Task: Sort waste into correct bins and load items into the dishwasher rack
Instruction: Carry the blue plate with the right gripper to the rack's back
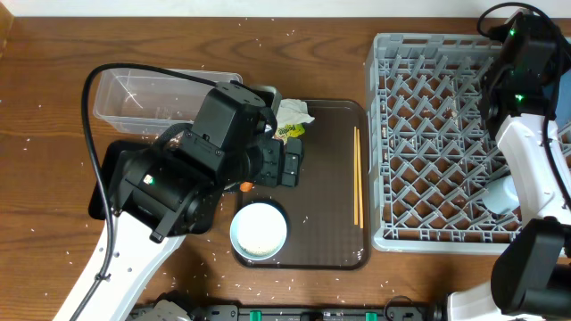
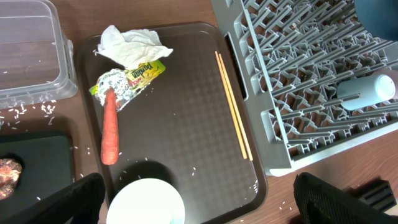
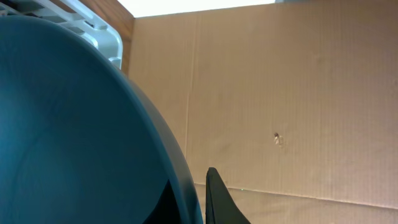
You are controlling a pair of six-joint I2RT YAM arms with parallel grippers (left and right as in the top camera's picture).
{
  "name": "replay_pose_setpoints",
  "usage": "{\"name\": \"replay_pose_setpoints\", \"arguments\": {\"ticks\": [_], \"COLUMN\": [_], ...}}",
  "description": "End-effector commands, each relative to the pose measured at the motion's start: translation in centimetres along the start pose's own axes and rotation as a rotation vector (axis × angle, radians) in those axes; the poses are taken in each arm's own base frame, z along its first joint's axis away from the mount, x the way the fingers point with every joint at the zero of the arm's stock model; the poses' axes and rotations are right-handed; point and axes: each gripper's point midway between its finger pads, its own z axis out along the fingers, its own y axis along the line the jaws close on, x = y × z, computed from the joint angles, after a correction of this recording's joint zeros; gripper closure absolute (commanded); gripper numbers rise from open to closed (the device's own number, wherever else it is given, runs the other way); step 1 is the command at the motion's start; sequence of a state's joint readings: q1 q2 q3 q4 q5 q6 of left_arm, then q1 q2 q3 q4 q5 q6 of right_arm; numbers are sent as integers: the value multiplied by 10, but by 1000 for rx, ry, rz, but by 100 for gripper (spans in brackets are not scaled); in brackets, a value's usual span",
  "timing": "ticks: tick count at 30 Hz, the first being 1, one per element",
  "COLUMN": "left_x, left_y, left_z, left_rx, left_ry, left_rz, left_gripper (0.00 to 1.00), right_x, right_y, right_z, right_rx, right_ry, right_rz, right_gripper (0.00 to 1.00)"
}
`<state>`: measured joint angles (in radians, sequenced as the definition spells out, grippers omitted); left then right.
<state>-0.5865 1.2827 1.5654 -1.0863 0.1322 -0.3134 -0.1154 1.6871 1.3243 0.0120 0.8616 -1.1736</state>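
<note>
Roughly a third of the job looks done. A brown food lump point(image 2: 7, 171) already lies in the black tray point(image 2: 37, 158), out past the tub-side finger of the left gripper point(image 2: 202, 200); one small cup point(image 2: 367, 92) lies on its side in the dishwasher rack point(image 2: 298, 68), beyond the opposite finger.

The left jaws are spread wide and hold nothing. They hang above the brown serving tray point(image 2: 186, 130), where most of the work remains. Ahead of them and toward the tub side lie the carrot piece point(image 2: 110, 127), the yellow-green wrapper point(image 2: 127, 81) and the crumpled tissue point(image 2: 134, 45), all unsorted. The chopsticks point(image 2: 233, 106) lie ahead toward the rack side; the white bowl point(image 2: 146, 202) sits almost between the fingers, close under them. Rice grains point(image 2: 25, 112) are scattered by the clear tub point(image 2: 28, 56).

The right gripper point(image 3: 196, 198) seems, as I judge it, to be pinching the rim of the blue plate point(image 3: 68, 137); one finger point(image 3: 217, 199) shows on each side of its edge. A corner of the rack shows above the plate, so the plate is not yet seated.

I cannot find the foil ball or the second cup.
</note>
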Motion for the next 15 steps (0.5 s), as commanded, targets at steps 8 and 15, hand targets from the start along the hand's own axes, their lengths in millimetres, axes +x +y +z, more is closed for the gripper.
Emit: {"name": "replay_pose_setpoints", "arguments": {"ticks": [8, 15], "left_x": [2, 3], "left_y": [-2, -1], "left_z": [-6, -6], "left_rx": [9, 6], "left_ry": [-2, 5], "left_rz": [8, 8], "left_gripper": [3, 3], "right_x": [-5, -15], "right_y": [32, 26], "right_z": [13, 7], "right_rx": [-30, 6], "right_ry": [44, 29], "right_rz": [-86, 26], "right_gripper": [99, 1]}}
